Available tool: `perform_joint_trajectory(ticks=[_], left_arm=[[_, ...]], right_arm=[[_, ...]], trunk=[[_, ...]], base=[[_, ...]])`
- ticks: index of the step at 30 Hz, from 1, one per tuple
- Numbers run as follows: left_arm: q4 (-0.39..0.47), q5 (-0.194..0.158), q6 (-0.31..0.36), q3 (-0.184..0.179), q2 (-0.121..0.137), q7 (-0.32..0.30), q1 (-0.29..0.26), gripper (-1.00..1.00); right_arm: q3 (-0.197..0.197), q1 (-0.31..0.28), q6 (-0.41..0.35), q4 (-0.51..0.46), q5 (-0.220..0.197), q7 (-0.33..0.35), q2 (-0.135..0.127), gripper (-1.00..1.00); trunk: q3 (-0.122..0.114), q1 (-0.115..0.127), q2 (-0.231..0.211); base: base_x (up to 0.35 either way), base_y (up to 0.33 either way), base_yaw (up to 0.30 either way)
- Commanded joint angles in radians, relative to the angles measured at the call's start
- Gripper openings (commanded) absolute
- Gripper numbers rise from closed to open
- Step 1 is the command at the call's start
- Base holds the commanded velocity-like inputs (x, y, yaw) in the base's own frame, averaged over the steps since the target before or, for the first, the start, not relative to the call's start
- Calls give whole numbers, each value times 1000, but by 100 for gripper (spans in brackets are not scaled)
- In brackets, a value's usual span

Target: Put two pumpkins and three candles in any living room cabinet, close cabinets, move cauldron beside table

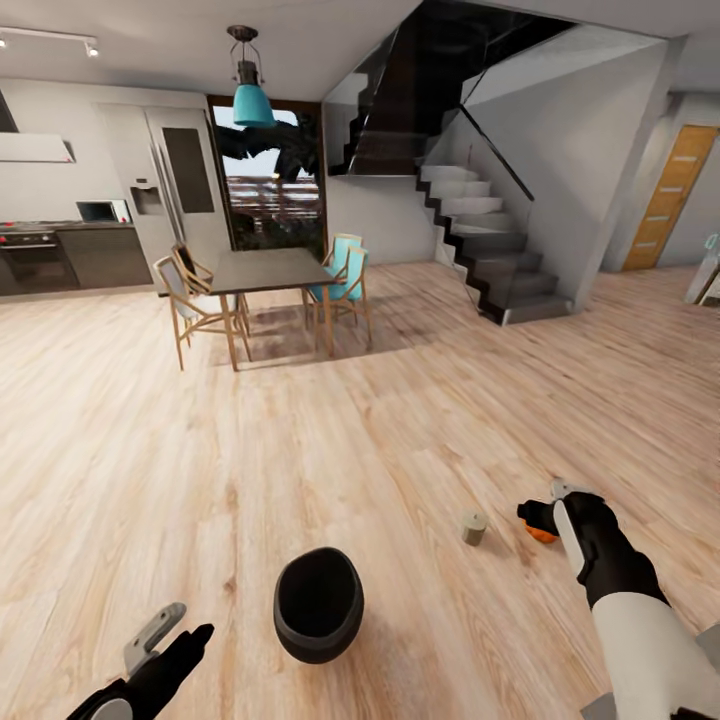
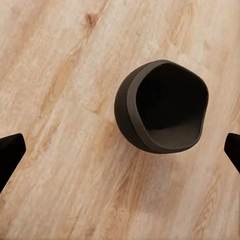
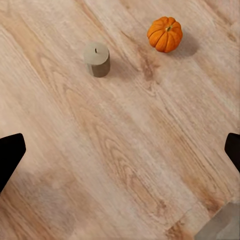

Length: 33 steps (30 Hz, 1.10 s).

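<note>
1. Bright orange marks my target: the pumpkin sits on the wooden floor, just beside the candle and partly behind my right tool.
2. In the right wrist view the pumpkin and the candle stand apart, both ahead of the spread fingers; nothing is pinched.
3. I judge the step to be a pick-up of the pumpkin: I would centre the spread jaws over its ribs, descend straight, and close on the body, not the stem.
4. The candle is near enough that a careless sweep could tip it.
5. My left tool hangs spread and empty, on the far side of the cauldron from the candle.
6. Open floor lies beyond the candle toward the worktop and stairs; kitchen cabinets are in sight.
</note>
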<state>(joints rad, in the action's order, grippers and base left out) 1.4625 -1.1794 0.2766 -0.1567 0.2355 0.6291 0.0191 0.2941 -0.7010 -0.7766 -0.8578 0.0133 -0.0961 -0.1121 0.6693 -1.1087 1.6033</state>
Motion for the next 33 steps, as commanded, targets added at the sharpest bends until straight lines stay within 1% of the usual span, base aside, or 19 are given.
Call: perform_joint_trajectory(ticks=[1,4,10,11,15,19,22,25,30,33], left_arm=[[2,-5,1,0,1,7,1,100],[3,-5,-1,1,1,8,5,100],[4,-5,-1,3,1,9,7,100],[4,-5,-1,6,1,8,7,100],[4,-5,0,13,1,7,7,100],[4,-5,0,14,1,8,7,100],[5,-5,0,14,1,9,7,100],[5,-5,0,13,0,10,7,100],[5,-5,0,13,0,10,7,100],[6,-4,0,13,0,11,7,100]], right_arm=[[0,-2,2,12,2,-1,1,100],[-2,-5,17,44,1,-1,4,100],[-11,-5,25,59,-1,6,7,100],[-37,-5,23,61,-1,9,11,100],[-50,-5,17,62,0,5,13,100],[-54,-5,12,65,0,1,14,100],[-62,-6,10,91,1,-1,14,100],[-64,-7,10,97,2,-1,14,100],[-65,-8,10,103,2,-2,14,100],[-65,-8,10,110,2,-2,14,100]], trunk=[[1,-1,0],[1,-1,0],[1,-1,0],[1,-1,0],[1,-1,0],[1,-1,0],[1,-1,0],[1,-1,0],[1,-1,0],[1,-1,0]], base=[[315,-66,-14],[325,-8,-7],[305,142,-2],[187,279,0],[165,293,0],[165,299,0],[225,268,0],[258,230,0],[308,83,0],[322,-50,0]])
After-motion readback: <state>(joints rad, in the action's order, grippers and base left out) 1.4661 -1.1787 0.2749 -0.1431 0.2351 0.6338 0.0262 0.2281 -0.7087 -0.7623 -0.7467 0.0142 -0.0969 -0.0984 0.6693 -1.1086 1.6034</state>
